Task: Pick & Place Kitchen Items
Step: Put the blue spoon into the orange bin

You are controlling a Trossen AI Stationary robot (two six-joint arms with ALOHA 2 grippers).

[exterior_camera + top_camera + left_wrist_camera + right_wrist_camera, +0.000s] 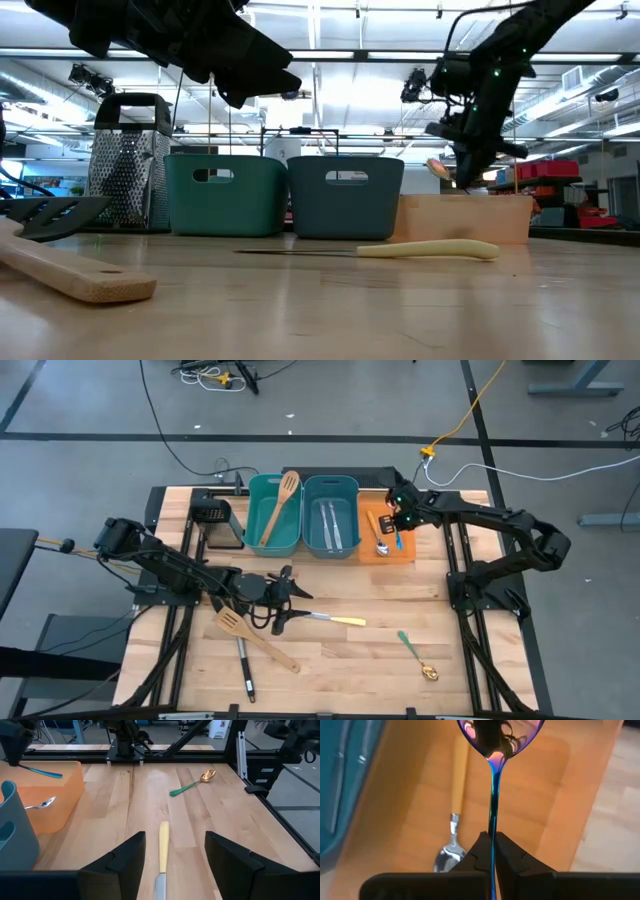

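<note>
My right gripper (403, 520) is over the orange bin (372, 552) at the far edge, shut on a blue-handled spoon (493, 795). An orange-handled spoon (454, 840) lies in that bin. My left gripper (170, 857) hovers open above the yellow-handled knife (335, 619) at mid-table, with a finger on either side of it and touching nothing. The knife lies flat on the wood. A green-handled gold spoon (415, 656), a wooden slotted spatula (255, 638) and a black turner (243, 668) lie nearer the front edge. My right gripper pinches the spoon's thin blue handle (493, 837) between its two fingers (512, 857). The handle runs across the fingers, and the shiny bowl (500, 735) sticks out to one side of them. The spoon is lifted clear above the orange bin, lying close to level (42, 771).
A teal bin (272, 515) holds a wooden spatula, and the bin beside it (330, 520) holds silver knives. A black-handled silver grater (212, 515) stands left of the bins. Bare wood lies between the bins and the knife.
</note>
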